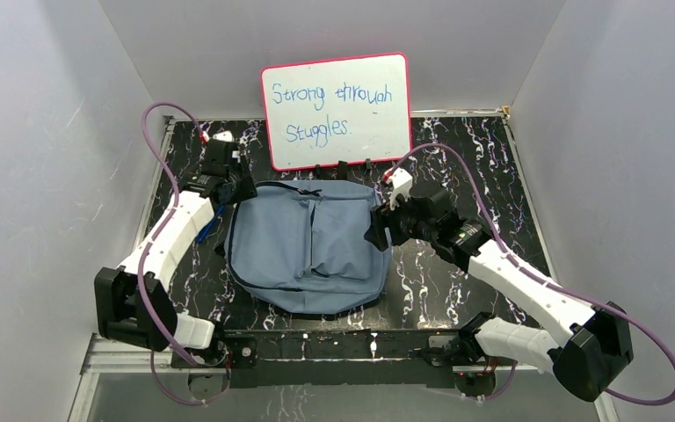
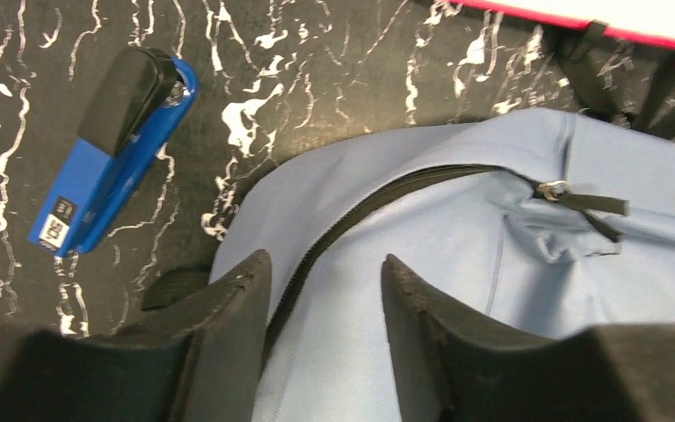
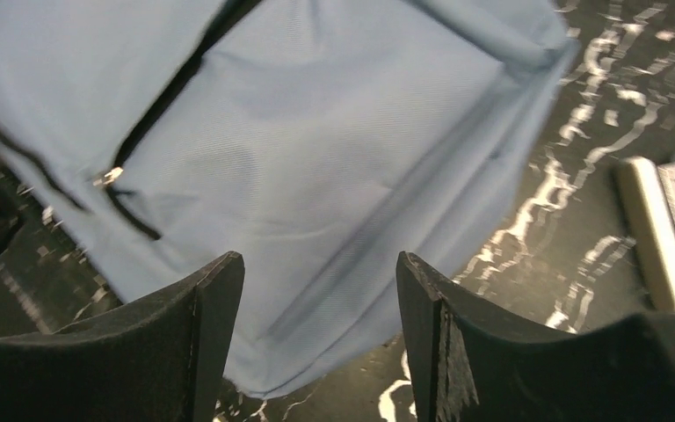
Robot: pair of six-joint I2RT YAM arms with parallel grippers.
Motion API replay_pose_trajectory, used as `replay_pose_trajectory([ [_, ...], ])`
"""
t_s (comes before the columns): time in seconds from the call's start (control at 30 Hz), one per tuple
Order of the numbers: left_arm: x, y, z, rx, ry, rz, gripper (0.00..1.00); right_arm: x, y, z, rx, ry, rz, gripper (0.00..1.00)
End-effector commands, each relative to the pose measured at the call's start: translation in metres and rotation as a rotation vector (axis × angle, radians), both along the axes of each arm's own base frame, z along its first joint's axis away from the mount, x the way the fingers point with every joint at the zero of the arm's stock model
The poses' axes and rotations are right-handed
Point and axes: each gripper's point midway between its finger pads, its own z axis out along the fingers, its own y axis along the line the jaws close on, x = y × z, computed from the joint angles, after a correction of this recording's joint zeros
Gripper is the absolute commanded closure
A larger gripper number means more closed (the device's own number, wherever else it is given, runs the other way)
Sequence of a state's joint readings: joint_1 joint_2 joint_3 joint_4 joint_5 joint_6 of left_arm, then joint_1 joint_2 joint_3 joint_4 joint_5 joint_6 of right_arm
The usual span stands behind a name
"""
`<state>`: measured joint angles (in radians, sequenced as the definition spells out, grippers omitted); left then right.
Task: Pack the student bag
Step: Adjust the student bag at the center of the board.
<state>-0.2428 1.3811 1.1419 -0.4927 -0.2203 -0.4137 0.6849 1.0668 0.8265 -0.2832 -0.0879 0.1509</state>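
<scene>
Status: packing appears not yet begun. A blue stapler (image 2: pixel 110 149) lies on the table (image 1: pixel 444 290) left of the student bag (image 1: pixel 308 246), outside it. The left gripper (image 2: pixel 325 268) hovers at the bag's far-left corner, fingers spread either side of the dark zipper line (image 2: pixel 360 211), holding nothing. The bag lies flat at table centre, just near of the whiteboard (image 1: pixel 338 110), zippers apparently shut. The right gripper (image 3: pixel 316 264) is spread over the bag's right edge, empty. Pen-like items (image 3: pixel 659 229) lie further right, unpacked

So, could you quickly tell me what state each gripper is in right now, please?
Left gripper: open, holding nothing, above the soft grey-blue fabric backpack.
Right gripper: open, holding nothing.
</scene>
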Motion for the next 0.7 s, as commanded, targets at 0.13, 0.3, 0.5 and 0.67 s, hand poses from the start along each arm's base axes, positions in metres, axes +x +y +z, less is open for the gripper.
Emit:
replay_pose_trajectory([
  [0.13,-0.034,-0.020,0.064,-0.187,-0.158,-0.068,0.45,-0.041,0.060,0.044,0.171,-0.036,0.358,0.33],
  [0.3,-0.086,-0.059,0.053,-0.473,-0.130,-0.123,0.42,-0.069,0.091,0.038,0.120,-0.128,0.500,0.33],
  [0.5,-0.122,-0.088,0.018,-0.563,-0.075,-0.160,0.44,-0.088,0.116,0.027,0.122,-0.227,0.640,0.35],
  [0.67,-0.138,-0.100,-0.028,-0.553,0.030,-0.133,0.45,-0.080,0.130,0.011,0.102,-0.213,0.656,0.37],
])
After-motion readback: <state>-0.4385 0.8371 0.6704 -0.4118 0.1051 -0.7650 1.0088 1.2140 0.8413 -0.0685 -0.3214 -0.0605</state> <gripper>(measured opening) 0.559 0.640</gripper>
